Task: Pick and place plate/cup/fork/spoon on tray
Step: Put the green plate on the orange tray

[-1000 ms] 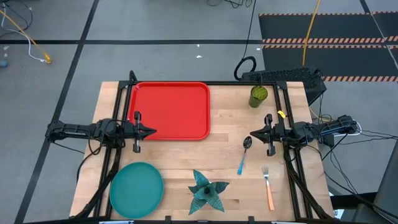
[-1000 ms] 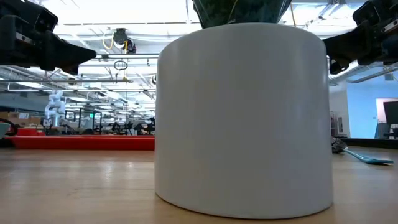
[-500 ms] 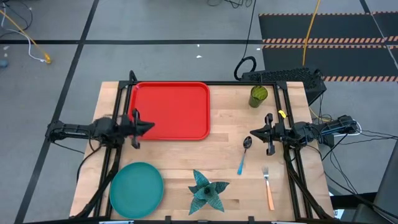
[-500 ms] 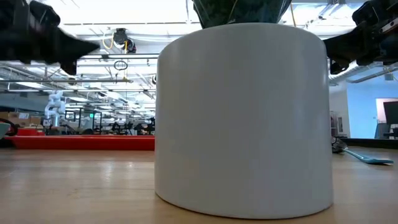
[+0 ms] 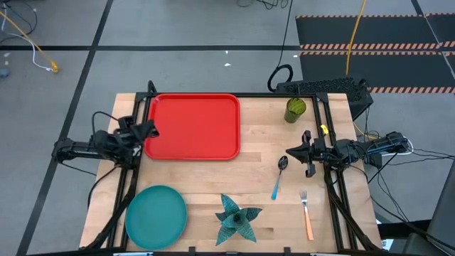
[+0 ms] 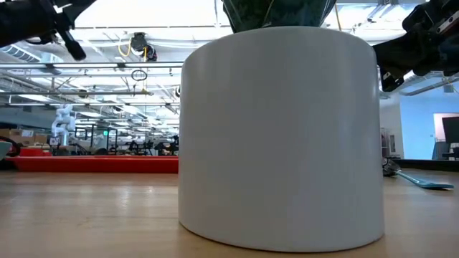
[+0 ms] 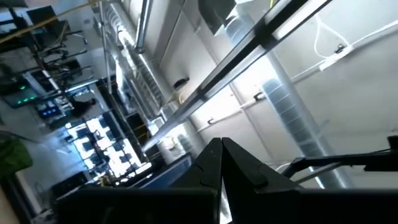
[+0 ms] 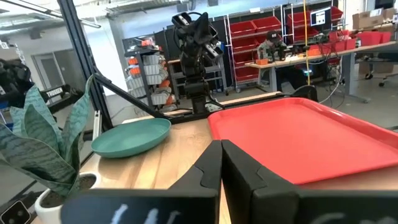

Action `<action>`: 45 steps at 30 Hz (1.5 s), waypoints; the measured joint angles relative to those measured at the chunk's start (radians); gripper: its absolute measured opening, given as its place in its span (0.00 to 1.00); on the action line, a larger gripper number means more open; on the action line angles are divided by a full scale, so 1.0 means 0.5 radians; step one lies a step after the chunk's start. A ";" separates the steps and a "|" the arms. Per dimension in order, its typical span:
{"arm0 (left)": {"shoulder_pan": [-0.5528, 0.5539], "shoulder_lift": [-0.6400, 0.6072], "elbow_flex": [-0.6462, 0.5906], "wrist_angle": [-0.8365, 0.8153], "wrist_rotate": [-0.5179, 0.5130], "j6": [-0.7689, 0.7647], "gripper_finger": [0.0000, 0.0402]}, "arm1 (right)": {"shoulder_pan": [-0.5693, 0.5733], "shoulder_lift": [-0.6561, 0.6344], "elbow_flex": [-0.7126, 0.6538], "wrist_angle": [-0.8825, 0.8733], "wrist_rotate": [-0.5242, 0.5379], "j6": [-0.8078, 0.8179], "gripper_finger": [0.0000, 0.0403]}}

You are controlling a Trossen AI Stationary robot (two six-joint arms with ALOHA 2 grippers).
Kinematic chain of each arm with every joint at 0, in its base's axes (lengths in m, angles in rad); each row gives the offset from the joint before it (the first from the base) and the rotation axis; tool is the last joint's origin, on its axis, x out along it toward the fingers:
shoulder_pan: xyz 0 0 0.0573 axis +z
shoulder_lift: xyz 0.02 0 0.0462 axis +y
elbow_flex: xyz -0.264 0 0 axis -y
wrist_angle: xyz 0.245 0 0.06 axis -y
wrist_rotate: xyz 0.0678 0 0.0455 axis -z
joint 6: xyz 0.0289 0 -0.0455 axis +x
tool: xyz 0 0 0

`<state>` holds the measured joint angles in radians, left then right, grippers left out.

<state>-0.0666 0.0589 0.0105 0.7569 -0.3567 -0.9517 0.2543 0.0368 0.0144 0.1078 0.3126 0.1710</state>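
The red tray point(image 5: 195, 126) lay empty at the far left of the wooden bench point(image 5: 259, 142). The teal plate point(image 5: 156, 217) sat at the near left corner, well apart from the tray. Beside it, toward the middle of the near edge, stood a spiky green plant in a white pot point(image 6: 280, 136). The olive-green cup point(image 5: 296, 109) stood upright at the far right, near the bench's back edge. The blue-handled spoon point(image 5: 278, 179) lay on the wood right of centre, and the orange-handled fork point(image 5: 306, 216) lay a little nearer and farther right, the two close but not touching.

The left gripper point(image 5: 149, 130) was raised by the tray's left rim and tipped upward, its fingers point(image 7: 211, 163) pressed together on nothing. The right gripper point(image 5: 290, 153) hung level just beyond the spoon's bowl, pointing toward the tray, its fingers point(image 8: 214, 163) likewise pressed together and holding nothing.
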 joint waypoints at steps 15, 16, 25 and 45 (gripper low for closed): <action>0.000 0.000 0.000 0.179 -0.153 -0.038 0.02 | 0.000 0.000 0.000 0.000 0.000 -0.014 0.00; 0.000 0.000 0.000 0.203 -0.233 -0.039 0.02 | 0.000 0.000 0.001 0.000 -0.001 -0.034 0.00; -0.006 0.210 0.801 -0.556 -0.220 0.174 0.02 | 0.000 0.002 0.001 0.000 -0.001 -0.066 0.00; -0.018 2.300 3.288 -3.851 1.255 1.168 0.03 | 0.000 0.004 0.001 -0.031 0.004 -0.262 0.00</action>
<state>-0.0756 1.2090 1.6544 -1.1685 0.2707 -0.3677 0.2543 0.0387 0.0146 0.0925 0.3145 0.0402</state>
